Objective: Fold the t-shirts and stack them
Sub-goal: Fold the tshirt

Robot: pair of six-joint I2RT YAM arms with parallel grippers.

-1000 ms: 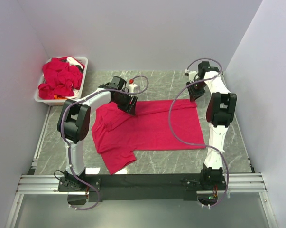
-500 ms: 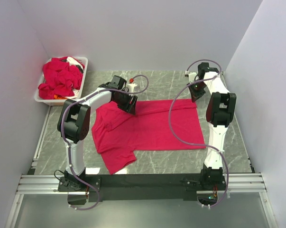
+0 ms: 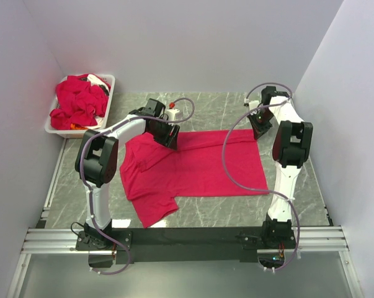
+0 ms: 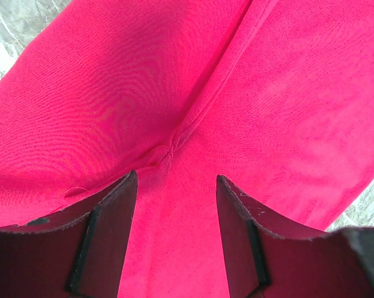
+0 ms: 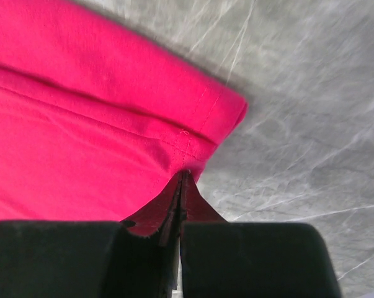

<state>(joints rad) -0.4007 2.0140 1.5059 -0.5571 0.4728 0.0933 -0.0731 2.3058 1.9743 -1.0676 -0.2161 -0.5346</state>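
One crimson t-shirt (image 3: 199, 167) lies flat on the grey marble table with its far side folded in, collar end to the left and hem to the right. My left gripper (image 3: 172, 141) is open, with its jaws low over the shirt's far sleeve seam. In the left wrist view that gripper (image 4: 176, 177) straddles a small pucker of the red fabric (image 4: 286, 93). My right gripper (image 3: 259, 127) is at the shirt's far right hem corner. In the right wrist view that gripper (image 5: 182, 175) is shut, with its tips pinching the edge of the hem (image 5: 81, 124).
A white plastic bin (image 3: 55, 129) at the back left holds a heap of more red t-shirts (image 3: 80, 102). The small white object (image 3: 172, 114) at the left wrist is its camera. Bare marble (image 5: 311, 124) shows to the right of the hem corner.
My right gripper has shifted slightly right and toward the near side at the hem corner. The left arm and the shirt look unchanged.
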